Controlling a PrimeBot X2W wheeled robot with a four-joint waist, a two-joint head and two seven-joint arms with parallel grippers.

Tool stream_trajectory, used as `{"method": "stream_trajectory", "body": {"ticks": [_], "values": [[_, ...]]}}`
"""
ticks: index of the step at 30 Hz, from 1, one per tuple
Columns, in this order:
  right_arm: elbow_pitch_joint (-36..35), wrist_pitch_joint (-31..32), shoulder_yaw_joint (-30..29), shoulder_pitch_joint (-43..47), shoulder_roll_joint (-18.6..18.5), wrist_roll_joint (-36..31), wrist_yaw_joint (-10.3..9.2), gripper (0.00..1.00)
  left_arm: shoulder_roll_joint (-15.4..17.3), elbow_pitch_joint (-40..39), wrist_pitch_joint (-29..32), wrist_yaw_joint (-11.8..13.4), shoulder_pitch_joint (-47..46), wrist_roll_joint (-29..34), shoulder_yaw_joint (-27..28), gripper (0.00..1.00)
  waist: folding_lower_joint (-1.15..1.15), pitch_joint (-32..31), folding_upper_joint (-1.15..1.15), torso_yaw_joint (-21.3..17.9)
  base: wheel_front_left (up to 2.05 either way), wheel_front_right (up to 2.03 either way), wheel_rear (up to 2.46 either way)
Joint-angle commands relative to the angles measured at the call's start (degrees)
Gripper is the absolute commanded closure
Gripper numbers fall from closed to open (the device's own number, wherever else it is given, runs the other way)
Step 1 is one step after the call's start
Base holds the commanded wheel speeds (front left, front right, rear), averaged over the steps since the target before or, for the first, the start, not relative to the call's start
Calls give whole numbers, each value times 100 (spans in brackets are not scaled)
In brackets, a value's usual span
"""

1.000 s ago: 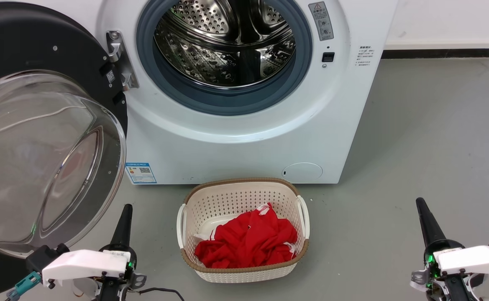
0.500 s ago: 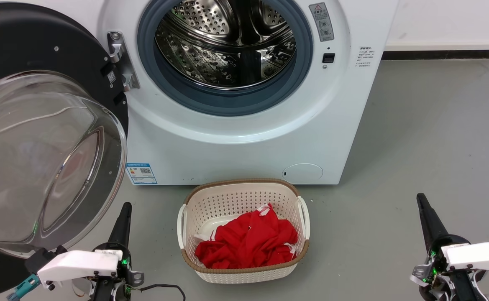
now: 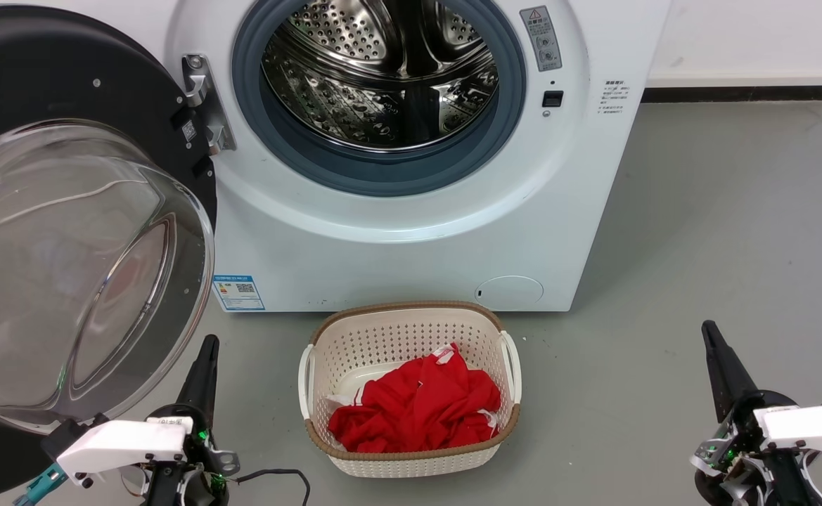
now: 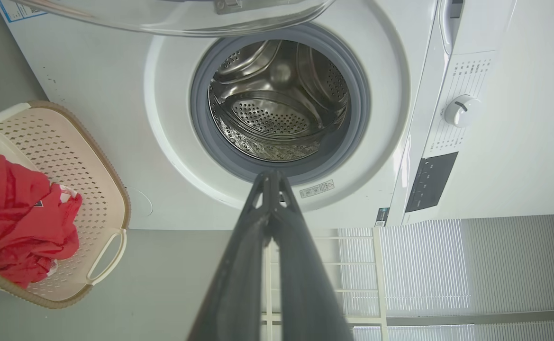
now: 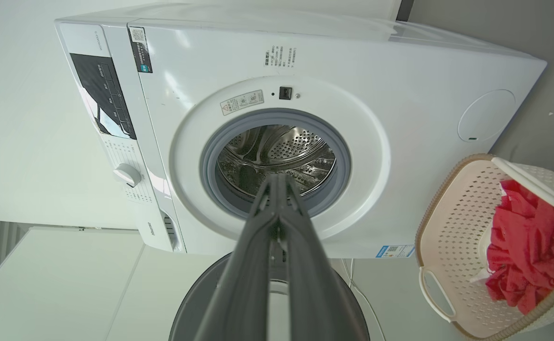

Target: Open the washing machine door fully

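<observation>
Head view: glossy black round washing machine door (image 3: pixel 45 77) with domed glass is hanging wide open, left of the white boxy washing machine (image 3: pixel 418 253) — opening is apparently finishing, needing at most a nudge. Left wrist view: left gripper (image 4: pixel 272 176) is pressing its fingers together, empty. Right wrist view: right gripper (image 5: pixel 279 179) likewise — cream perforated basket (image 5: pixel 457 222) is holding red cloth (image 5: pixel 523 251).

The grey floor (image 3: pixel 720 232) carries the white washing machine (image 3: pixel 382 260) and, just before it, a cream laundry basket (image 3: pixel 411 460) holding red cloth (image 3: pixel 418 407).

You're facing a laundry corner: a white washing machine (image 3: pixel 382 260), a laundry basket (image 3: pixel 411 460) of red cloth (image 3: pixel 414 407), a bare grey floor (image 3: pixel 720 232).
</observation>
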Motion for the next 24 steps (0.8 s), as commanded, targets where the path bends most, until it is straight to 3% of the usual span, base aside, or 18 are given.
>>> {"method": "stream_trajectory", "body": {"ticks": [1, 11, 24], "values": [[12, 49, -27, -106, -10, 151, -1, 100, -5, 9, 45, -50, -54, -143, 31, 100, 0, -3, 0, 1, 0, 0, 0], [45, 150, -66, -146, -1, 578, -2, 100, -16, 36, 153, -103, -75, -574, 90, 100, 0, -16, 0, 7, 0, 0, 0], [42, 155, -77, -136, 13, 532, -2, 100, -15, 33, 146, -96, -70, -545, 86, 100, 0, -16, 0, 7, 0, 0, 0]]}}
